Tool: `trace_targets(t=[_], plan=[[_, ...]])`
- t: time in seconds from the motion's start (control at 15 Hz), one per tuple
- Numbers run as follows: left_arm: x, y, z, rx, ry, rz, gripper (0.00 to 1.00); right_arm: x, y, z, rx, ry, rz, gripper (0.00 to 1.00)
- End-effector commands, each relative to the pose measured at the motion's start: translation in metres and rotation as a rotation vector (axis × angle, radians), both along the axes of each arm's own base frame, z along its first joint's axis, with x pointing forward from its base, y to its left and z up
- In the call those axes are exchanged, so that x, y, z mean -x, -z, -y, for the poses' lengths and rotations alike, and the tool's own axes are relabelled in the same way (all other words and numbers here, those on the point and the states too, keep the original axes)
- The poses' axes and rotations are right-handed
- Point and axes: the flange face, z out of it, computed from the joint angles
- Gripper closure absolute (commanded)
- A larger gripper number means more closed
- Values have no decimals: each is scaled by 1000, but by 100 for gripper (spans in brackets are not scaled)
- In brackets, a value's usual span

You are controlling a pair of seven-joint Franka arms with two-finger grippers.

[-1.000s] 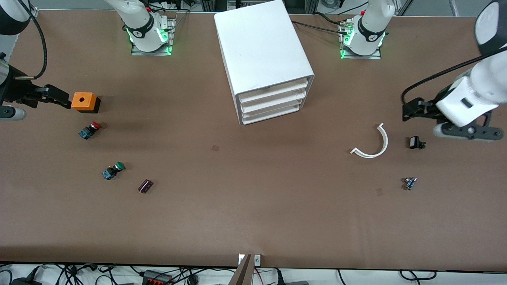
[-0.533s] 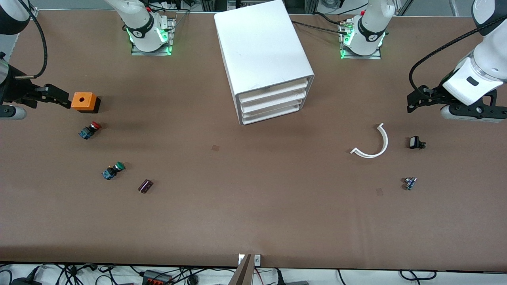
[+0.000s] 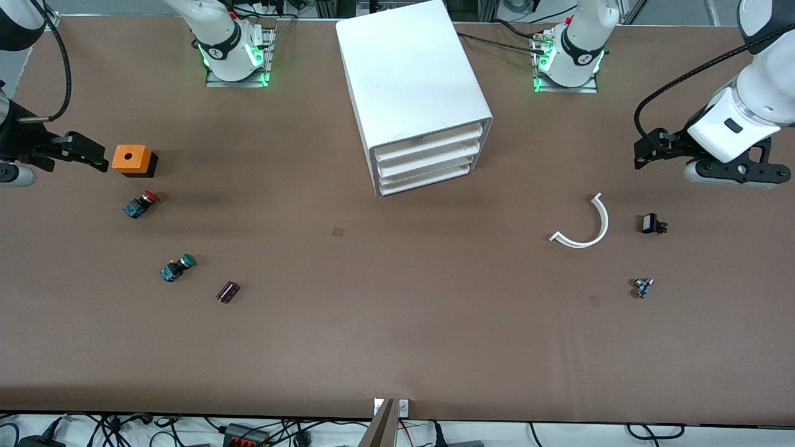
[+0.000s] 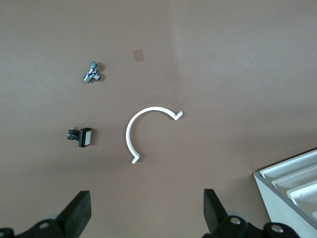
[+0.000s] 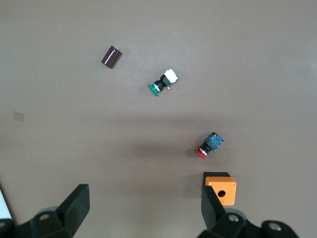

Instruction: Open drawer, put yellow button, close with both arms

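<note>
Drawer (image 3: 428, 144) well apart from fingers (image 3: 640, 160)

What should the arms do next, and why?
Probably swing the left gripper, open and empty, toward the drawer: it is shut, and the yellow button is on the table, so opening the drawer seems sensible. The right gripper waits open beside the yellow button.

White jointed arms (image 3: 745, 118), grey-black joints, black cables, black pincers, green-lit bases (image 3: 236, 62).
</note>
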Motion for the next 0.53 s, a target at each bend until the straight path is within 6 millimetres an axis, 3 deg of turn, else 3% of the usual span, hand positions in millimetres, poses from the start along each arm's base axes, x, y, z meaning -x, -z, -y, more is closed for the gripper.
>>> trace_targets(t=[0.0, 0.47], plan=[[4, -9, 0, 5, 11, 4, 0, 7, -2, 0, 14, -17, 13, 0], [3, -11, 2, 4, 22, 9, 0, 5, 3, 0, 15, -10, 4, 0]])
